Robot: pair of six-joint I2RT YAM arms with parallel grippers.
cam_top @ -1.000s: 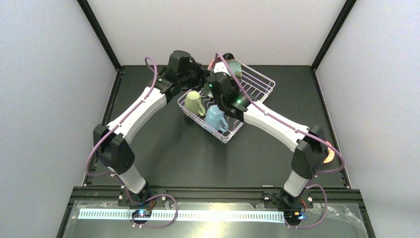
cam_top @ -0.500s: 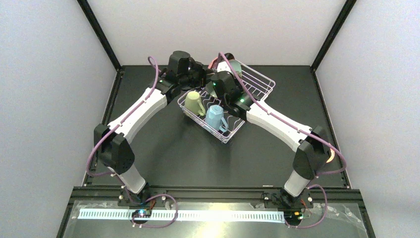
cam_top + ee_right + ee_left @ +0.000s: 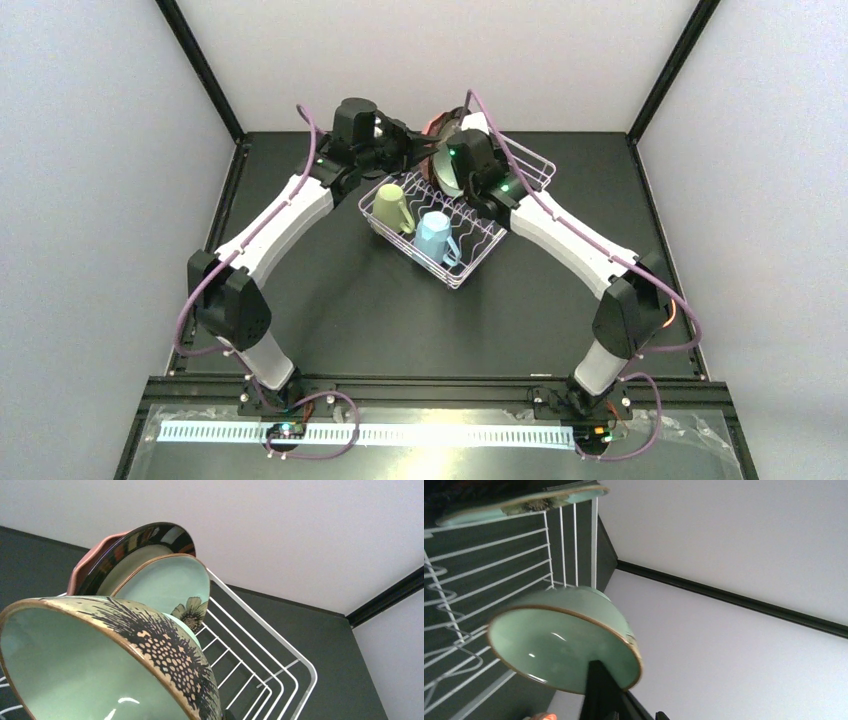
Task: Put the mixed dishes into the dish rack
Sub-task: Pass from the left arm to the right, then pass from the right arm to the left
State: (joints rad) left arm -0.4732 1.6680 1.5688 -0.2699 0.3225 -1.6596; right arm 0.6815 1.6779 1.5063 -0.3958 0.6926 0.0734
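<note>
**Spotter:** Where is the bowl on your screens?

**Operator:** I see the pale-green bowl tipped on its side over the wires at the far end of the dish rack. It sits centre-left in my left wrist view. In my right wrist view it fills the lower left and shows a dark speckled pattern on its outside. I cannot tell whether it rests on the wires.

**Spotter:** And your hands?

**Operator:** My left hand is partly open. One finger lies across the bowl's inside by the rim, and the other tip stands clear of it, so that hand has hold of nothing. My right hand is closed. Its fingers are hidden below the bowl, so I cannot say whether it grips it.

**Spotter:** The rest?

**Operator:** In the upper left of the right wrist view, the mint flowered plate, dark-rimmed plate and pink plate stand on edge, one behind another. From above, the pale yellow-green mug and light-blue mug sit side by side in the rack's near end, mid-frame. The rack stands on the dark bench.
</note>
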